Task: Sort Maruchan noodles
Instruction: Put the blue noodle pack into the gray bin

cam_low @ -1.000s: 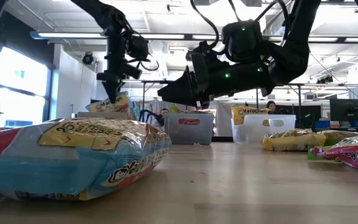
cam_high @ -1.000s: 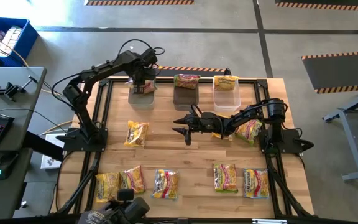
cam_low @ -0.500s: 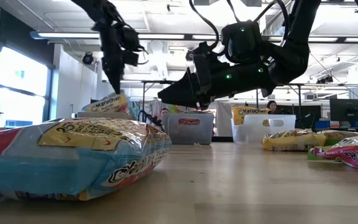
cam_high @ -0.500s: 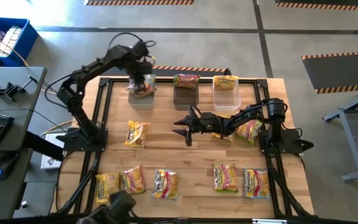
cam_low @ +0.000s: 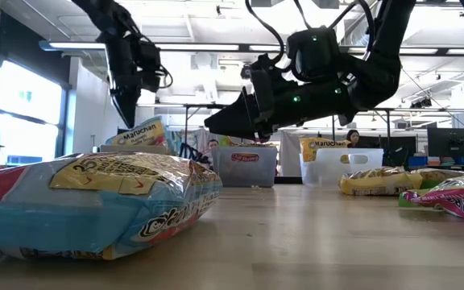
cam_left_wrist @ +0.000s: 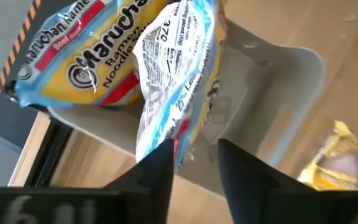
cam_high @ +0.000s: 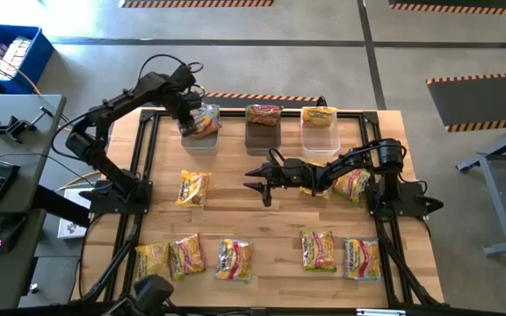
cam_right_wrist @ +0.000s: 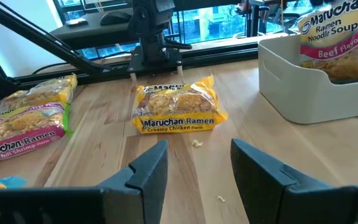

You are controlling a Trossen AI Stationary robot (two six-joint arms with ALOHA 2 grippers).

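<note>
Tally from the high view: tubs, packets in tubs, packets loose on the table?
Tubs: 3
Packets in tubs: 4 (two in the left one)
Loose packets: 8 visible
Total: 15

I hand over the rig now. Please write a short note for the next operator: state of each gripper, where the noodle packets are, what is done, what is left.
Left gripper: open, empty, above the far-left grey plastic tub, which holds a yellow crinkly noodle packet.
Right gripper: open, empty, hovering over mid-table.
Done: one packet each in the dark middle tub and the far-right clear tub.
Left: loose packets on the wooden table: one mid-left, two under the right arm, five along the near edge.
</note>
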